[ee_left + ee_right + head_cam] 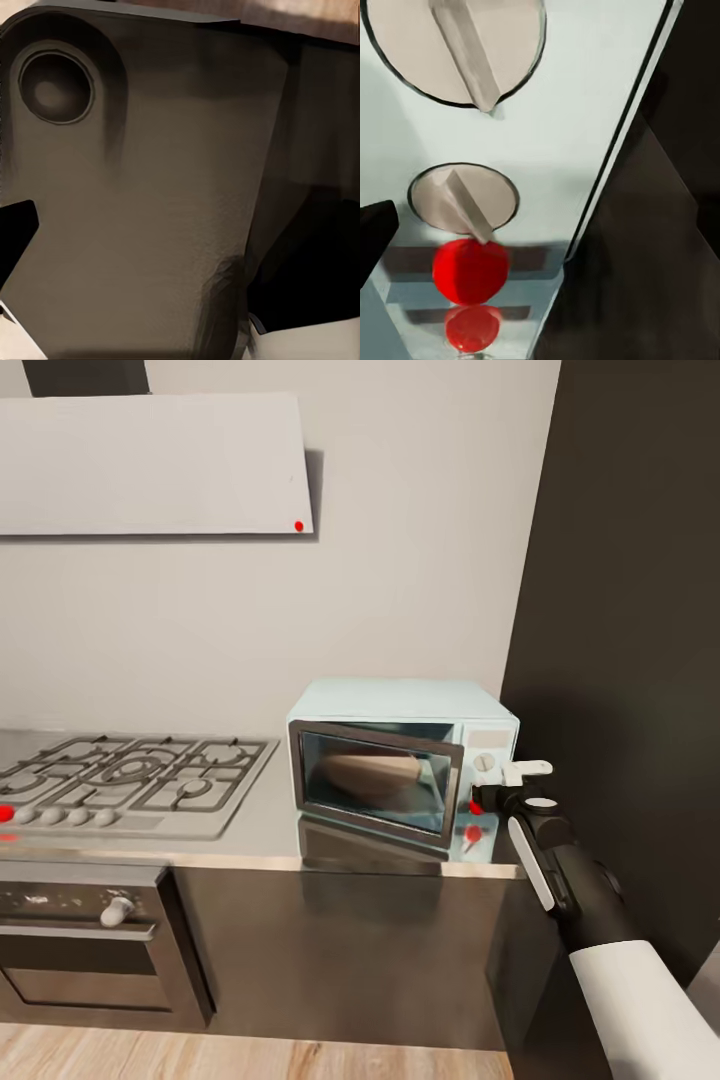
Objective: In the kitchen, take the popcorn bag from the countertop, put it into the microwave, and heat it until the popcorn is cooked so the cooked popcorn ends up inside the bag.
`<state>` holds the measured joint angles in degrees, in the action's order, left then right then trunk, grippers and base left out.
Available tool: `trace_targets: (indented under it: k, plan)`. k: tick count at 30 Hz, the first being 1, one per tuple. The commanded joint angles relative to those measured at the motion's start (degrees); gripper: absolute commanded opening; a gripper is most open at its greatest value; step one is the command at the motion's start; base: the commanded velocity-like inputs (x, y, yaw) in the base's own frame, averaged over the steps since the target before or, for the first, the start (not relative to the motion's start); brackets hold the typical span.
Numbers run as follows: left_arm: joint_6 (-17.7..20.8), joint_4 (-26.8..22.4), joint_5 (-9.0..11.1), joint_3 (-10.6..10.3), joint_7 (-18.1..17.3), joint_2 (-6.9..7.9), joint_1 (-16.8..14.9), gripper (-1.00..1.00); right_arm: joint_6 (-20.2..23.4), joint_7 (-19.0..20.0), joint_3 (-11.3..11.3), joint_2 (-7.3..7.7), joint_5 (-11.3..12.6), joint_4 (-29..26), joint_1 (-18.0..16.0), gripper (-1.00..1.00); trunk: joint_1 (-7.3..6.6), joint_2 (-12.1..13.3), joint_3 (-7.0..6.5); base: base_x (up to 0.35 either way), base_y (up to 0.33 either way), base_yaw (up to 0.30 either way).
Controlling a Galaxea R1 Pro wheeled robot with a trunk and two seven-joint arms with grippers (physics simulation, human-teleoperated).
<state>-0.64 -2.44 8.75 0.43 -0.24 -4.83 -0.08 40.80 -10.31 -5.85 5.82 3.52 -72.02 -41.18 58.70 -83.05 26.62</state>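
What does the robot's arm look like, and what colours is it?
The right arm starts as a chunky white sleeve, then turns into a black tube with a long white stripe along it. Its right gripper is black at the base with a pale whitish finger sticking out on top.

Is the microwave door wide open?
No, the microwave has its dark glass door only slightly ajar, swung out a little from the front.

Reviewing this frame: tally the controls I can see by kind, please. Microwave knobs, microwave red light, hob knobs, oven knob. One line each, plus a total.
Microwave knobs: 2, upper knob and lower knob
Microwave red light: 1, the red light by the lower knob (the red below it is its reflection)
Grey hob knobs: 4, along the hob front
Oven knob: 1
Total: 8
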Motion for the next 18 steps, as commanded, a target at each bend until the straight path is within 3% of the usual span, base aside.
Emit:
trace_targets:
  k: [1, 11, 13, 16, 18]
  plan:
    - [-0.07, -0.03, 0.46, 0.01, -0.02, 0.00, -0.01, 1.00, 0.21, -0.44, -0.15, 0.07, 0.42, -0.05, -0.04, 1.00, 0.02, -0.03, 0.06, 0.243, 0.000, 0.000]
    - [-0.07, -0.03, 0.46, 0.01, -0.03, 0.00, -0.01, 1.00, 0.24, 0.12, -0.19, 0.05, 1.27, -0.01, -0.04, 1.00, 0.02, -0.03, 0.06, 0.055, 0.000, 0.000]
    - [-0.07, -0.03, 0.44, 0.01, -0.03, 0.00, -0.01, 1.00, 0.24, 0.80, -0.22, -0.52, 1.36, 0.02, -0.04, 1.00, 0.02, -0.03, 0.06, 0.000, 0.000, 0.000]
    - [-0.07, -0.03, 0.44, 0.01, -0.03, 0.00, -0.01, 1.00, 0.21, 3.35, -0.26, -1.06, 1.40, 0.03, -0.04, 1.00, 0.02, -0.03, 0.06, 0.000, 0.000, 0.000]
    - [-0.07, -0.03, 0.41, 0.01, -0.03, 0.00, -0.01, 1.00, 0.23, 7.55, -0.17, -1.11, 1.42, 0.04, -0.03, 1.00, 0.02, -0.03, 0.06, 0.000, 0.000, 0.000]
